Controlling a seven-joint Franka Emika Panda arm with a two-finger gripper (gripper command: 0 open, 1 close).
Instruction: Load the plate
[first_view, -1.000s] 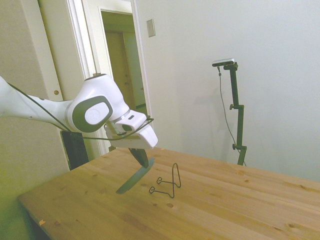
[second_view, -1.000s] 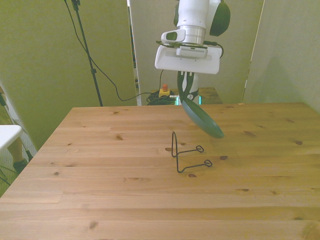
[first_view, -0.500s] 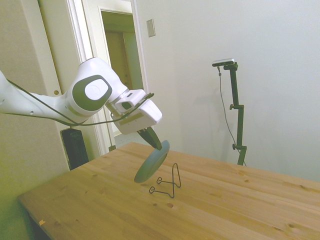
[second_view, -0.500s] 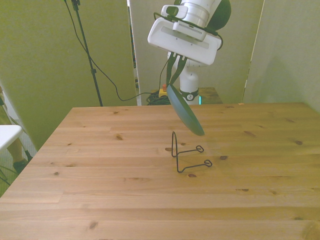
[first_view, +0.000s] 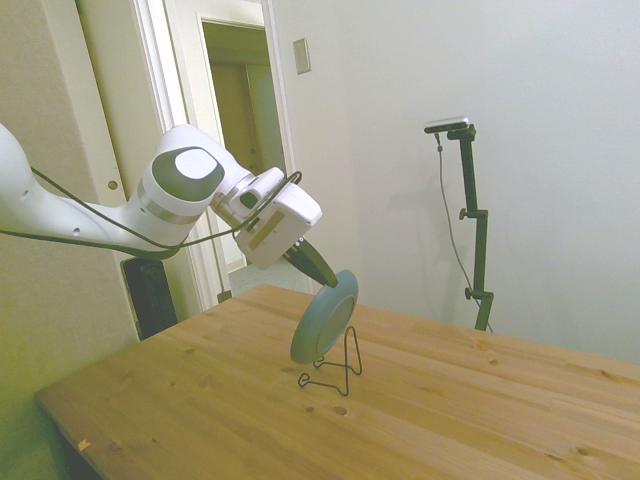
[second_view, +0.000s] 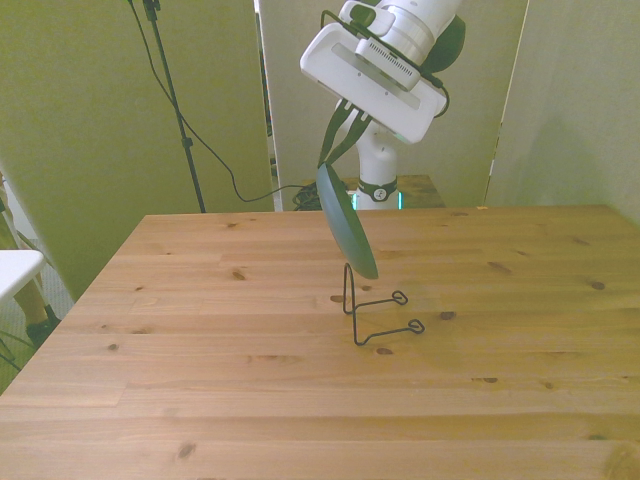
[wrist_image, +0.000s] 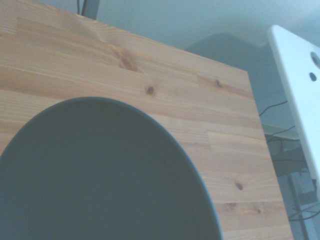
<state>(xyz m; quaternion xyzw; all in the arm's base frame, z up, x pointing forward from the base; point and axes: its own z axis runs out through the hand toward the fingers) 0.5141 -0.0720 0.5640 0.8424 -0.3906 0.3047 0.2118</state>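
On the worktop nearest you stands the wire stand, its two looped feet to the right and its upright hoop at the left, ready to prop a dish on edge. Just above that hoop hangs the plate, airborne and tilted steeply, presumably so you can lower its bottom edge into the stand. Farther back, the jaws pinch its upper rim, the plate hanging below them.

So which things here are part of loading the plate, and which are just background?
Part of the job:
plate, tilted, held at its rim
hand, shut on the plate
wire stand, empty
table

Background:
wall switch
doorway
floor cables
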